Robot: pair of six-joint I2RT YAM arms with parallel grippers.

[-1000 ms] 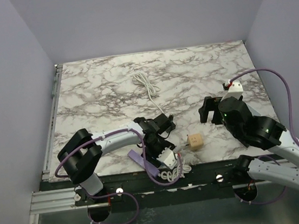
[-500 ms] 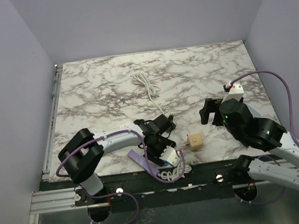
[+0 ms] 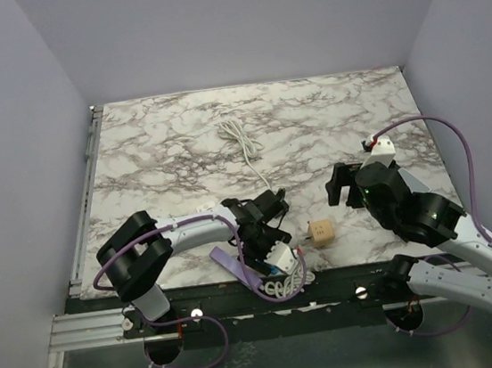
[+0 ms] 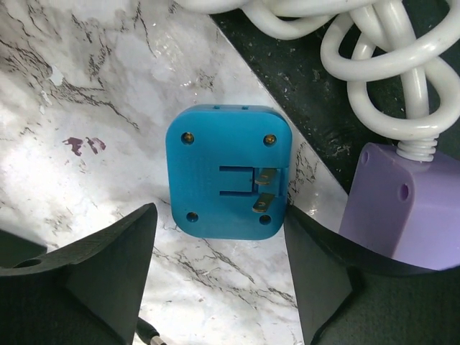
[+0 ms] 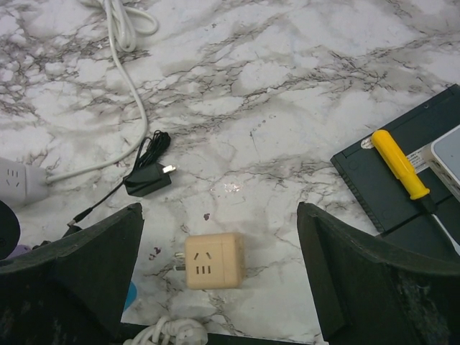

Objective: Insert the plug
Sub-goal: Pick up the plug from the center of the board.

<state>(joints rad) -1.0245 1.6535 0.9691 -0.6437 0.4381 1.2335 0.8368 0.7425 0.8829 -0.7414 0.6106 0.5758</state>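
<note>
Right at table point(image 4: 86, 93) edge lies blue plug point(image 4: 228, 176).

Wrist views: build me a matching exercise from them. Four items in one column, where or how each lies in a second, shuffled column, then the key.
Items
1. blue adapter
2. beige cube adapter
3. yellow-handled screwdriver
4. black plug

Place or state
A. lying on a dark board
B. trailing a thin black cord
C. prong face up, between the left arm's open jaws
D. socket face up, seen between the right arm's open jaws

Pairs: 1-C, 2-D, 3-A, 4-B.
</note>
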